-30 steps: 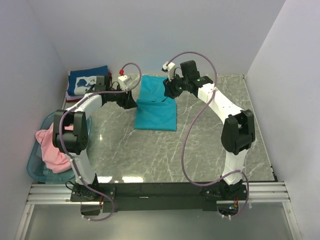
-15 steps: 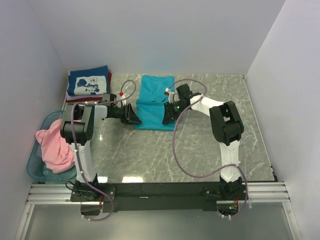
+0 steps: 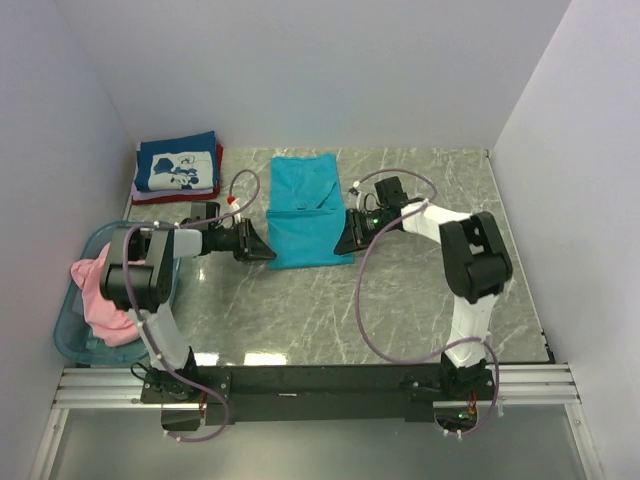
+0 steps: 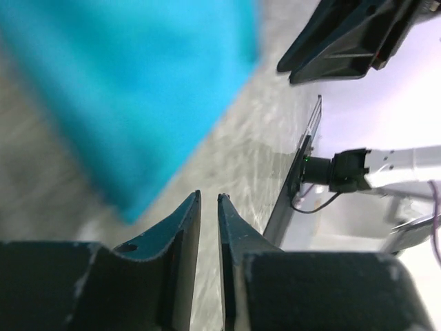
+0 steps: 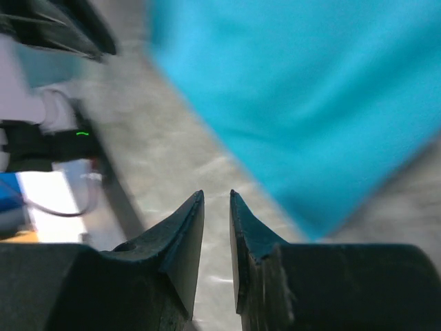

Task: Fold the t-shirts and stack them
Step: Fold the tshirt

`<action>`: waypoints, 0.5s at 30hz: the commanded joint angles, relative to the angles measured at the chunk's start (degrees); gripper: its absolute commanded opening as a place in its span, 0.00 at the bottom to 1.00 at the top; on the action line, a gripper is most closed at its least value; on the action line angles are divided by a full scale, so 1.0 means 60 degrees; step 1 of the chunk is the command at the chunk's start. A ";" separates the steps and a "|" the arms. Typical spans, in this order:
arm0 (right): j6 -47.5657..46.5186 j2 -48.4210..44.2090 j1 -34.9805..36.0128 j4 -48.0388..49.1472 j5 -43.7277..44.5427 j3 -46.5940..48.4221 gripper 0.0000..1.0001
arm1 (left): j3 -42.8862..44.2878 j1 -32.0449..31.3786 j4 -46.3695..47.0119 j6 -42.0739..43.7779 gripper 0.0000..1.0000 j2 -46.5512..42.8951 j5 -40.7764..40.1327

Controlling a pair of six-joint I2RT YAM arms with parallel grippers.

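Note:
The teal t-shirt (image 3: 310, 215) lies flat mid-table, its far half narrower than its near half. My left gripper (image 3: 268, 253) sits low at the shirt's near-left corner and my right gripper (image 3: 342, 246) at its near-right corner. In the left wrist view the teal cloth (image 4: 138, 89) ends just left of my left gripper (image 4: 209, 196). The jaws stand a narrow gap apart over bare table. My right gripper (image 5: 216, 194) is likewise narrowly open beside the teal cloth (image 5: 310, 89). A folded navy printed shirt (image 3: 178, 168) lies on a red one (image 3: 216, 158) at the back left.
A pink shirt (image 3: 105, 295) is heaped in the light-blue plastic basket (image 3: 72, 338) at the left table edge. White walls close in the back and both sides. The right arm's gripper (image 4: 351, 41) shows across the shirt in the left wrist view.
Both arms have swung down from the shirt's far half to its near corners, close to the table. Both pairs of jaws have narrowed. The teal shirt has shifted slightly left and toward the front.

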 commanded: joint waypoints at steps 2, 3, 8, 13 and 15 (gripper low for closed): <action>0.2247 -0.1370 0.0365 0.3009 -0.1395 -0.1034 0.29 | -0.0246 -0.0779 0.1361 -0.0323 0.23 -0.1207 0.0261; 0.2512 -0.1312 0.0583 0.3148 -0.1456 -0.1109 0.28 | -0.0363 -0.1173 0.1783 -0.0676 0.23 -0.1178 0.0276; 0.4139 -0.0010 0.1069 0.5005 -0.1749 -0.1183 0.25 | -0.0745 -0.1864 0.4724 -0.3031 0.22 -0.0011 -0.0090; 0.4039 0.1105 0.1142 0.5113 -0.1545 -0.0876 0.24 | -0.0322 -0.1851 0.5686 -0.3961 0.22 0.1398 -0.0499; 0.3456 0.1470 0.1011 0.4557 -0.1311 -0.0773 0.23 | -0.0291 -0.1676 0.5597 -0.3931 0.21 0.1897 -0.0545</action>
